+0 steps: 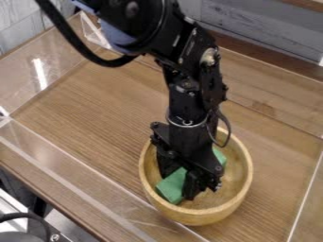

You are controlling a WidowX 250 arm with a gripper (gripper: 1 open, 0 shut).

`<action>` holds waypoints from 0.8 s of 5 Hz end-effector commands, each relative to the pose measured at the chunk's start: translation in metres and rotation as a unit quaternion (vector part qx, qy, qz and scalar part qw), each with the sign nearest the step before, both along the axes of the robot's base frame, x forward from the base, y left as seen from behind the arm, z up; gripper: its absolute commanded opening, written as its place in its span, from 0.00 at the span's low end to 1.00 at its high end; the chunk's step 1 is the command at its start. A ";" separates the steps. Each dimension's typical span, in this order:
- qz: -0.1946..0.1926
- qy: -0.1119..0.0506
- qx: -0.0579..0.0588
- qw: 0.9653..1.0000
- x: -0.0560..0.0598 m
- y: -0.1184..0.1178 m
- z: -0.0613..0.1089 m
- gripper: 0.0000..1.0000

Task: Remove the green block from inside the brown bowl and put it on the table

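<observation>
One small, stiff, probably light green block (175, 185) lies inside the brown bowl (233, 195) near the table's (89, 104) front edge, with the gripper (188, 181) clenched across its narrow width, a sensible hold.

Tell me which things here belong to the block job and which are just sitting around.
In the job:
green block, inside the bowl
brown bowl
table
tool, shut on the green block

Just there:
clear acrylic walls round the table
black cable looping off the arm
</observation>
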State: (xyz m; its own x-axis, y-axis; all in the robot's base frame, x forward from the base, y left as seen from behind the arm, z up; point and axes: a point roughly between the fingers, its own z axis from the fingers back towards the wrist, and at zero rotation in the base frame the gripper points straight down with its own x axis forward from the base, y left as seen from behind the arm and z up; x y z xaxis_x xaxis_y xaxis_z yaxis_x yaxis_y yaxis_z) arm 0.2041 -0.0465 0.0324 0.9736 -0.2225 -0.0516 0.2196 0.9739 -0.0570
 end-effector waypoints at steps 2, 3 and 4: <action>0.014 0.007 -0.009 1.000 0.000 -0.001 0.015 0.00; 0.019 0.017 -0.012 1.000 -0.002 -0.001 0.021 0.00; 0.024 0.021 -0.015 0.999 -0.002 -0.001 0.028 0.00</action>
State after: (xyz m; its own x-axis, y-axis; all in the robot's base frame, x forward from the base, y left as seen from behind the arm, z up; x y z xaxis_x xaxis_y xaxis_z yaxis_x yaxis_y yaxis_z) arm 0.1925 -0.0477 0.0492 0.9731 -0.1845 -0.1378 0.1725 0.9804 -0.0946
